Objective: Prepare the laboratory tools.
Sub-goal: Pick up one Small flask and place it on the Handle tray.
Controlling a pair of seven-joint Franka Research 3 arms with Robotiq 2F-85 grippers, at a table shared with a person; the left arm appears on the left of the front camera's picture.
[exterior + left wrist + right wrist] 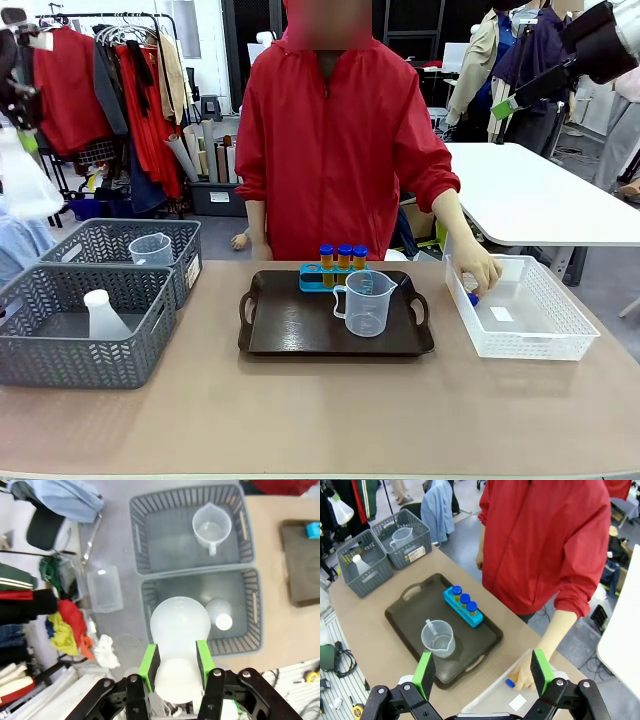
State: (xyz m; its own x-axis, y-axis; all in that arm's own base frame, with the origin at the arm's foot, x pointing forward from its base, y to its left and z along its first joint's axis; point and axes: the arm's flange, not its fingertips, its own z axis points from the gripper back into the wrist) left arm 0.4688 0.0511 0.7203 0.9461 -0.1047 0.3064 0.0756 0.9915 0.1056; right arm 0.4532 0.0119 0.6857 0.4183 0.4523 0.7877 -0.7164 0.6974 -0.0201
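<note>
Tan desk (pixel 300 420) fills the lower half of the front view, and at its lower left the nearer grey basket (pixel 60 350) contains a second flask (pixel 103 315). High above it, the left gripper (pixel 177 662) is closed on a translucent white conical flask (pixel 179 625), with the green pads on its narrower part. At the centre, the dark tray (pixel 290 325) carries a clear measuring beaker (pixel 365 302), and behind it the blue rack (pixel 312 280) has three tubes (pixel 343 255). At the right, the person's hand (pixel 475 270) reaches to a blue-capped tube (pixel 472 298) in the white basket (pixel 540 345). The right gripper (pixel 483 671) hangs wide open and empty. I judge the lifted flask is meant for the tray. The next move calls for lowering it upright on a bare part, away from the beaker.
</note>
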